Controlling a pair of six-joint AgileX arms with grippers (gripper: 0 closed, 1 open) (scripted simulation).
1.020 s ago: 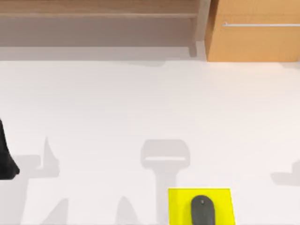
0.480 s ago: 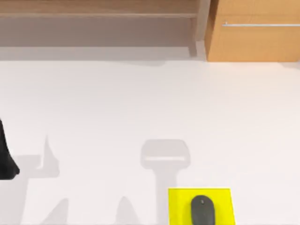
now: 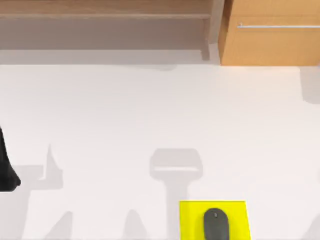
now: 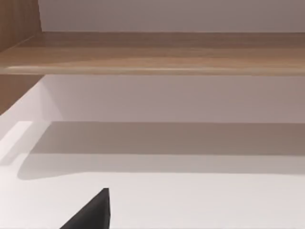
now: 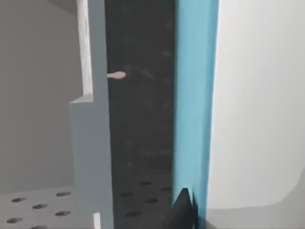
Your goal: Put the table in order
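The table (image 3: pixel 150 110), a plain white top, spans the top view, with a yellow pad (image 3: pixel 192 220) carrying a dark mouse (image 3: pixel 216 224) near 5 o'clock and a wooden shelf (image 3: pixel 105 12) and drawer cabinet (image 3: pixel 272 42) from 12 to 1 o'clock; the left arm (image 3: pixel 6 167) sits at 9 o'clock, fingers not discernible. Judged stage: tidying apparently near done or between steps; the next move calls for picking out any item out of place; the right gripper's fingers cannot be told

A dark grey mouse (image 3: pixel 215 223) sat on a yellow pad (image 3: pixel 191 220) at the lower centre-right, with a wooden shelf (image 3: pixel 105 9) upper left and a drawer cabinet (image 3: pixel 270 45) upper right.
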